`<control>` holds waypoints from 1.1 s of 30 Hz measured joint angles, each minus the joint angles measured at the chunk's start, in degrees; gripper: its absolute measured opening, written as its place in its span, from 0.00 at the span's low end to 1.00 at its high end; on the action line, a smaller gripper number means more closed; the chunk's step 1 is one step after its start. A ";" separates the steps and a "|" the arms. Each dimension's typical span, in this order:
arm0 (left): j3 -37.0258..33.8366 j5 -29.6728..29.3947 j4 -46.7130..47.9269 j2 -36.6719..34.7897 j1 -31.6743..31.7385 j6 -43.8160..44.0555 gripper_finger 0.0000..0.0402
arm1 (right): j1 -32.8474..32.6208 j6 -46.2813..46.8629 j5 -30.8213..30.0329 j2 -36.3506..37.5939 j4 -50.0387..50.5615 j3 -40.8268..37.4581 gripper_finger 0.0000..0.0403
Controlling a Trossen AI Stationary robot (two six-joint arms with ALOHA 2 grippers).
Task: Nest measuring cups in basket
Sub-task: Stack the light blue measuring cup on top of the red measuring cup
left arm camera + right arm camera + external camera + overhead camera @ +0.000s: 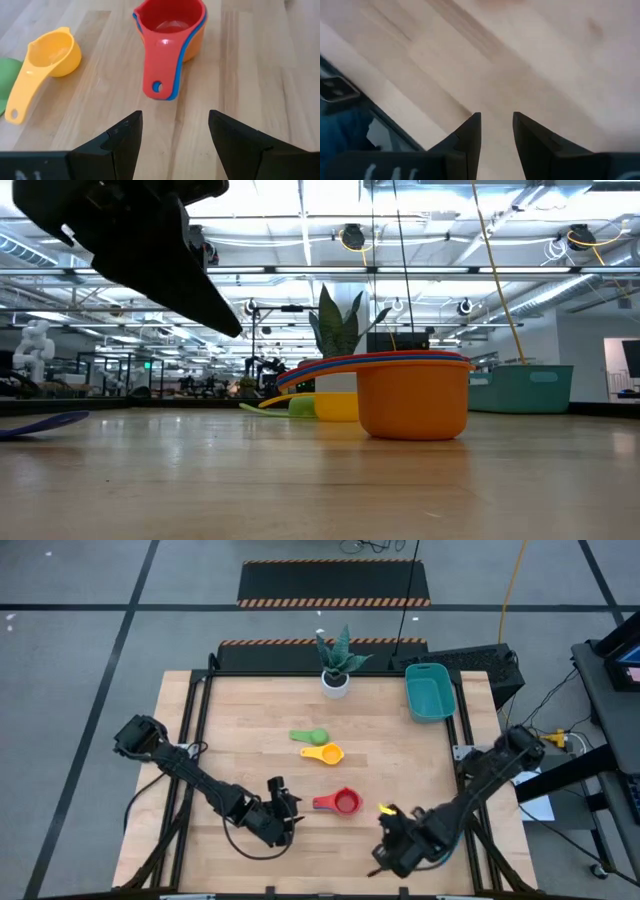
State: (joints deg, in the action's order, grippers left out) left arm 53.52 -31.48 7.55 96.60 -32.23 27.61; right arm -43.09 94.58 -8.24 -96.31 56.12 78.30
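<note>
Inside orange cup (414,405): red cup (172,22), seemingly blue between.

Table (230,740): pale wood planks, smooth, satin sheen in the low view. Red measuring cup (170,30), yellow cup (52,52), orange cup (413,402): smooth glossy plastic. Basket (430,692): teal plastic, matt-looking. Left gripper (172,145) fingers (122,142): dark matt plastic.
</note>
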 joint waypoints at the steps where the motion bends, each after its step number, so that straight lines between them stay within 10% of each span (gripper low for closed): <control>1: 0.00 0.00 -0.40 0.00 0.00 0.02 0.57 | -0.98 2.51 1.47 0.00 1.20 0.00 0.26; 17: 0.00 0.35 -1.67 0.00 -4.01 1.21 0.57 | -13.34 33.01 8.76 -0.03 5.84 0.00 0.28; 33: 0.00 0.33 -3.53 0.00 -5.72 2.98 0.57 | -15.51 26.75 5.55 -4.12 5.75 0.07 0.32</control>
State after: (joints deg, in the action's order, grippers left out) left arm 53.52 -31.16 4.02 96.60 -37.95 30.59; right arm -58.60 121.33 -2.69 -100.44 61.87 78.37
